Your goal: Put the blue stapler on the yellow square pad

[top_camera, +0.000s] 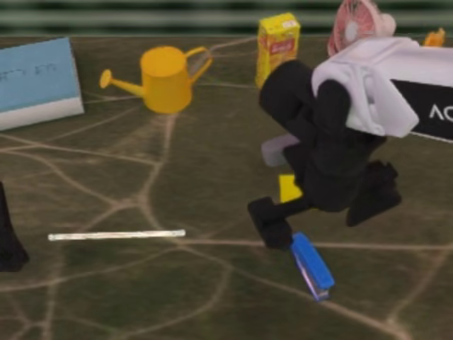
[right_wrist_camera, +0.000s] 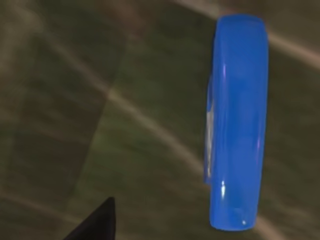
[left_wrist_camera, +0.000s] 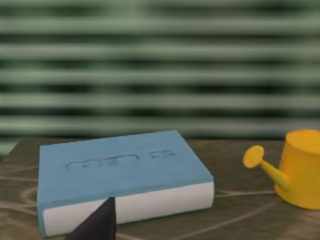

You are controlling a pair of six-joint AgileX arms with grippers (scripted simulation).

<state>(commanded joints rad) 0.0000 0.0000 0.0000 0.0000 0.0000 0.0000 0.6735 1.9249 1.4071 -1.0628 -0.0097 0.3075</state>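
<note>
One blue stapler (top_camera: pixel 312 265) lies flat on the table (top_camera: pixel 177 297), right of centre toward the near edge in the top view, angled with its far end just beside the right gripper (top_camera: pixel 272 225); in the right wrist view the blue stapler (right_wrist_camera: pixel 237 120) lies alone on the surface, with no finger around it. The right gripper hangs low above the table, its dark fingertip next to the stapler's upper end; how wide its claw stands cannot be told, and it has hold of nothing visible. One yellow square pad (top_camera: pixel 289 188) lies just beyond the stapler, mostly covered by the right arm, with only a small corner showing. The left gripper (top_camera: pixel 10 244) is parked at the table's left edge; its claw opening cannot be told. Other items, one each: a light-blue book (top_camera: pixel 35 81) at far left, a yellow watering can (top_camera: pixel 164 76), a yellow carton (top_camera: pixel 277 44), a pink fan (top_camera: pixel 357 21), and a thin white rod (top_camera: pixel 117 234) lying left of centre.
</note>
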